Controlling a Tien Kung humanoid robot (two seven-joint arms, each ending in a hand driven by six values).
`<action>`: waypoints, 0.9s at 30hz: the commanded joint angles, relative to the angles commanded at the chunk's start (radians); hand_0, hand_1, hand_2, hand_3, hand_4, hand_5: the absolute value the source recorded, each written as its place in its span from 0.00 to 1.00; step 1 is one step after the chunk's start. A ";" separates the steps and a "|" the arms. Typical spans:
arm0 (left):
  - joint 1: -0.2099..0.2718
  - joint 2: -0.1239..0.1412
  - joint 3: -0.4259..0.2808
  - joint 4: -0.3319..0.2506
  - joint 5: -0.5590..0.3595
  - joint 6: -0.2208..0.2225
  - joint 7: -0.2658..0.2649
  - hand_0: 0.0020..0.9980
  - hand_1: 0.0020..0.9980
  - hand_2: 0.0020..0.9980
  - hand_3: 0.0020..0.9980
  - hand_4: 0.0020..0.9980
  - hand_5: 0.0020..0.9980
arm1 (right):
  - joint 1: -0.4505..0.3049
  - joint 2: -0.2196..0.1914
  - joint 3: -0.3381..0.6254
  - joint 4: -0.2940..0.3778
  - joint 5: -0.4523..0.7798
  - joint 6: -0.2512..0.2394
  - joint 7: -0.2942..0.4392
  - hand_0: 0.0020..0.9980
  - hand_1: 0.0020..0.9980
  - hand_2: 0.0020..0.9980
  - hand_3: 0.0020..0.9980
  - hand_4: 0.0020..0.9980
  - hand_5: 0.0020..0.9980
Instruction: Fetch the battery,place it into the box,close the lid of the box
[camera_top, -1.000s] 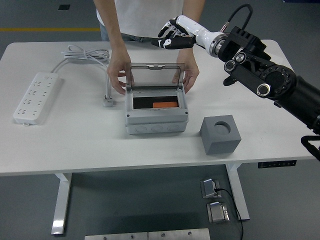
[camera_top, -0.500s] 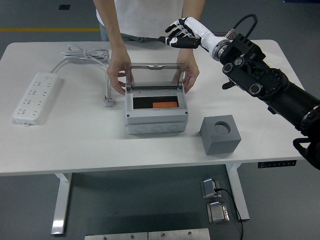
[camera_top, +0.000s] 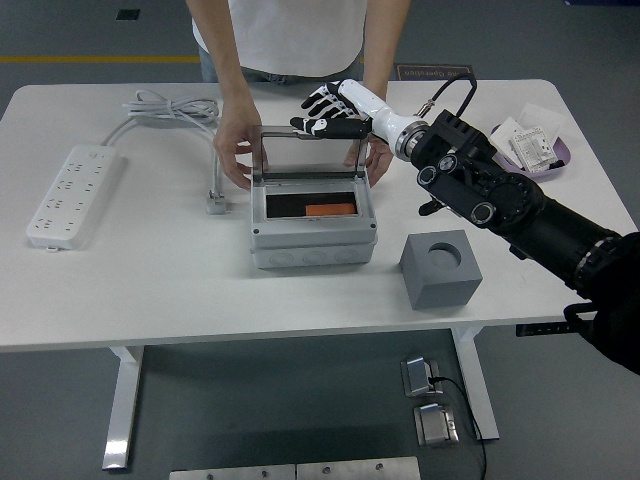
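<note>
Reaching in from the right, the robot's white-and-black right hand (camera_top: 328, 112) had dropped from high over the far edge to the top rim of the upright clear lid (camera_top: 308, 152) — fingers spread, holding nothing. The orange battery (camera_top: 330, 210) already lay inside the grey plastic box (camera_top: 312, 243), so closing looked like the step in hand. A person's hands (camera_top: 236, 150) steadied the box at both sides, near the lid's path. Right of the box sat a grey cube with a round hole (camera_top: 441, 268); far left, a white power strip (camera_top: 73, 195).
</note>
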 joint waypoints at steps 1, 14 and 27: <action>0.000 0.000 0.000 0.000 -0.001 0.000 0.000 0.63 0.68 0.63 0.62 0.67 0.19 | -0.002 -0.002 -0.001 0.004 -0.003 -0.001 0.000 0.72 0.68 0.71 0.70 0.85 0.59; 0.011 -0.001 0.020 0.000 -0.034 0.002 -0.009 0.63 0.68 0.63 0.62 0.67 0.19 | -0.051 -0.076 -0.011 0.157 -0.108 -0.015 -0.044 0.72 0.68 0.71 0.69 0.84 0.60; 0.026 0.001 0.065 -0.001 -0.095 0.005 -0.025 0.63 0.68 0.63 0.62 0.67 0.19 | -0.092 -0.165 -0.004 0.364 -0.193 -0.020 -0.106 0.71 0.67 0.72 0.69 0.84 0.60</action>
